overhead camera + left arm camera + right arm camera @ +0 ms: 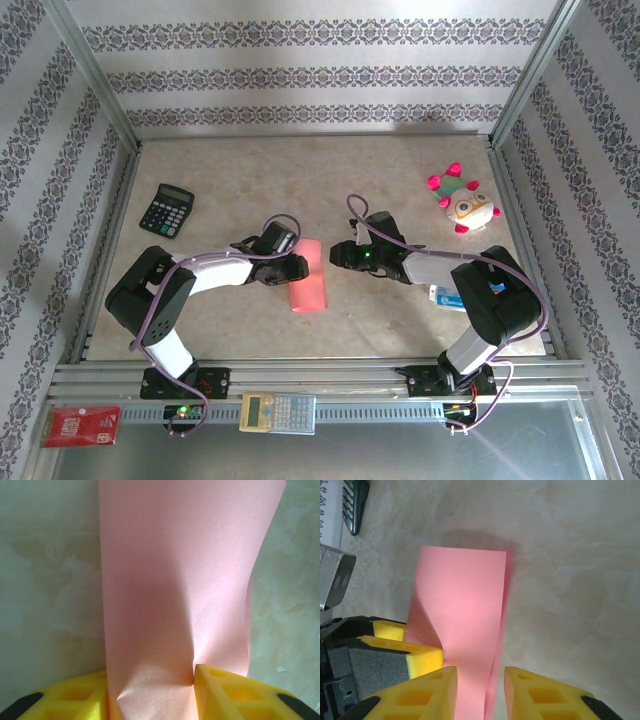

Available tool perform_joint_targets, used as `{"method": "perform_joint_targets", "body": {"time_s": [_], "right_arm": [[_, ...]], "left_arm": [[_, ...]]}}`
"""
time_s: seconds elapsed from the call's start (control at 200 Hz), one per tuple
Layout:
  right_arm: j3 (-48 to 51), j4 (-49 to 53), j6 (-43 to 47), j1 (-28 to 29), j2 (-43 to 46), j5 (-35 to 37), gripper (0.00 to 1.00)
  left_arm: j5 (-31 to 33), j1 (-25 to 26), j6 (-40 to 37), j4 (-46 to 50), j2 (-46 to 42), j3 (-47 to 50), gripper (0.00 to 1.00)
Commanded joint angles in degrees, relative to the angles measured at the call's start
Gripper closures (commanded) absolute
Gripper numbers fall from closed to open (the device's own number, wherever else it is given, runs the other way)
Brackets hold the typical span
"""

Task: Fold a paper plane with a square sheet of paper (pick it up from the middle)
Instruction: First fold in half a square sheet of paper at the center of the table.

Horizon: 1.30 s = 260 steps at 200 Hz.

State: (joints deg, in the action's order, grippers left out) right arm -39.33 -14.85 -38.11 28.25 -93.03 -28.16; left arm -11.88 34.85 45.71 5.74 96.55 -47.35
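The square sheet of paper (308, 275) lies folded into a long salmon-pink strip at the table's middle. My left gripper (297, 268) meets it from the left. In the left wrist view the paper (175, 580) bulges up between the yellow fingers (220, 690) and touches both, so the left gripper (150, 680) is shut on it. My right gripper (338, 257) comes from the right. In the right wrist view it (476, 677) stands open, straddling the strip's near end (460, 595), with a gap beside the right finger. The left gripper's finger (422, 657) touches the strip's raised left edge.
A black calculator (166, 211) lies at the back left, and a pink-and-white plush toy (462, 200) at the back right. On the front rail sit a second calculator (278, 412) and a red card (81, 426). A small blue-and-white item (445, 296) lies by the right arm.
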Motion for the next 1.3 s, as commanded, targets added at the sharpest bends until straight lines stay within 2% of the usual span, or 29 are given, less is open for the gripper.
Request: {"method": "perform_joint_targets", "body": {"time_s": [0.0,0.38,0.59,0.719,1.044,1.124,1.294], "right_arm": [[1.35,-0.71,1.06,-1.04,1.54,-1.42,0.69],[3.38,-2.02,0.69,-3.38,2.73,-3.36,0.69],[4.34,-3.49,-0.48,-3.73,2.68,-4.44,0.69],[4.92,-3.69,-0.65,-4.02,2.95,-4.62,0.69],[5.71,-4.94,-2.54,-4.61,2.79,-6.01,0.71],[5.83,-5.34,-4.49,-3.47,2.33,-6.75,0.75],[5.41,-1.57,-7.42,0.77,1.57,-3.4,0.8]], "left_arm": [[13.23,0.26,1.4,5.1,5.44,1.44,0.56],[21.55,2.92,2.54,10.24,6.02,-1.02,0.54],[27.08,5.09,4.68,12.9,7.23,-3.16,0.47],[29.01,6.01,4.99,14.63,7.69,-4.49,0.46],[26.83,6.55,6.57,13.57,7.67,-4.51,0.43],[25.67,6.55,6.84,13.09,7.7,-5.02,0.44],[23.54,6.57,7.52,11.57,7.35,-4.78,0.5]]}}
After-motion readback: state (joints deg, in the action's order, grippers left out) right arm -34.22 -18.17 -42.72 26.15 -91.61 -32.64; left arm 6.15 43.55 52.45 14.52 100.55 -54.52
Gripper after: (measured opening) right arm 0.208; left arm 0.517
